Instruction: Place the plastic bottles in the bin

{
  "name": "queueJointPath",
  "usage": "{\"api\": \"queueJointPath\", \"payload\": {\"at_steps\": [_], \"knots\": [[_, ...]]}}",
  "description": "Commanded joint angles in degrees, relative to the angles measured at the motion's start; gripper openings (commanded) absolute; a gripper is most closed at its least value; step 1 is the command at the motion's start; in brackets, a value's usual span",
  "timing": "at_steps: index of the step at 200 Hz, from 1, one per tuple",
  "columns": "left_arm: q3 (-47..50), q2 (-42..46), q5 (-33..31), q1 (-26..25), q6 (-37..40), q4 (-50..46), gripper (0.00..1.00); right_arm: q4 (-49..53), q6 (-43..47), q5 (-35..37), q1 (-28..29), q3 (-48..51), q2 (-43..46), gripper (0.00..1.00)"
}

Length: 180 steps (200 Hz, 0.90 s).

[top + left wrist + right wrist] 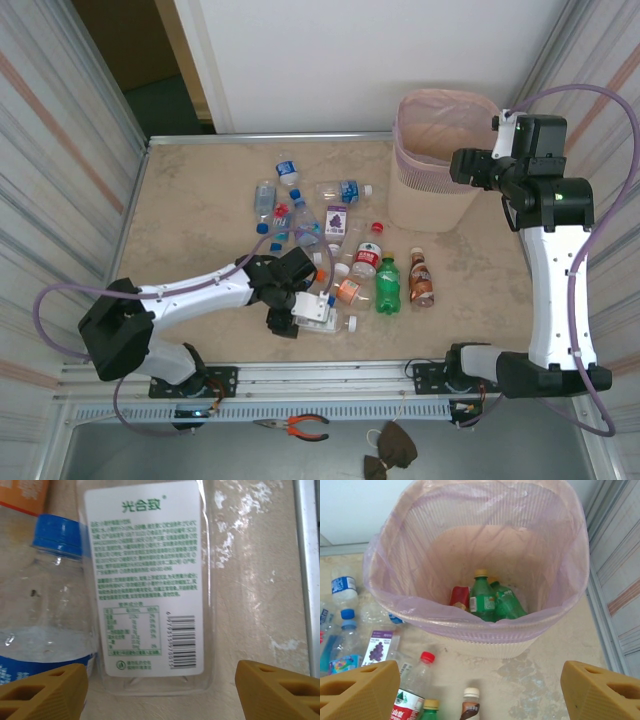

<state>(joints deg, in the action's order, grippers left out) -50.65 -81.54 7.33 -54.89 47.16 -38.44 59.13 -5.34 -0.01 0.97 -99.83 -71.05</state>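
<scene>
Two ochre fingers of the left gripper (160,695) stand wide apart at the bottom corners of the left wrist view, holding nothing. Between them, with a gap on each side, lies one end of a clear bottle (145,580), its white label with green print running up the middle of the frame. Just left of it lies a blue-capped bottle (50,605). An orange label (22,492) shows in the upper left corner. Bare mottled table (255,580) lies to the right, and a metal rail (307,555) runs down the right edge.

The right gripper (480,692) is likewise spread wide and empty, its fingers at the bottom corners of the right wrist view. The bin (485,647) takes the upper centre of that frame, beyond the fingers, and is lined with a thin pink bag (560,555). At its bottom lie two green bottles (490,600) and a red-labelled bottle (460,596). On the table to the lower left of the bin are a red-capped bottle (415,680) and a grape-labelled bottle (380,647). A brown bottle (469,707) lies at the bottom edge.

From above, the bin stands in the upper right with the right gripper beside its rim. The loose bottles (337,222) lie scattered mid-frame, the left gripper at their lower edge.
</scene>
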Motion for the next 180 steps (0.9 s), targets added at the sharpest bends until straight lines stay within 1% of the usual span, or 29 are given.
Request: {"api": "queueJointPath", "payload": {"at_steps": [1, 54, 131, 149, 180], "knots": [[0.29, -1.40, -0.76, -0.31, -1.17, 1.26, 0.78, -0.51, 0.61, -0.61, -0.55, -0.89, 0.55, 0.83], [0.20, -3.10, 2.05, -0.51, -2.11, 1.14, 0.78, -0.46, 0.70, -0.96, -0.46, -0.96, 0.49, 0.83], [0.56, -6.48, 0.97, -3.02, -5.50, 4.18, 0.79, -0.66, 0.80, -1.48, -0.45, -0.84, 0.53, 0.83], [0.78, -7.18, 0.27, -3.80, -6.80, 5.14, 0.78, -0.65, 1.02, -1.57, -0.46, -0.72, 0.53, 0.83], [1.58, -7.50, -0.54, -4.59, -8.73, 6.37, 0.73, -0.64, 1.24, -1.57, -0.49, -0.89, 0.55, 0.83]]}}
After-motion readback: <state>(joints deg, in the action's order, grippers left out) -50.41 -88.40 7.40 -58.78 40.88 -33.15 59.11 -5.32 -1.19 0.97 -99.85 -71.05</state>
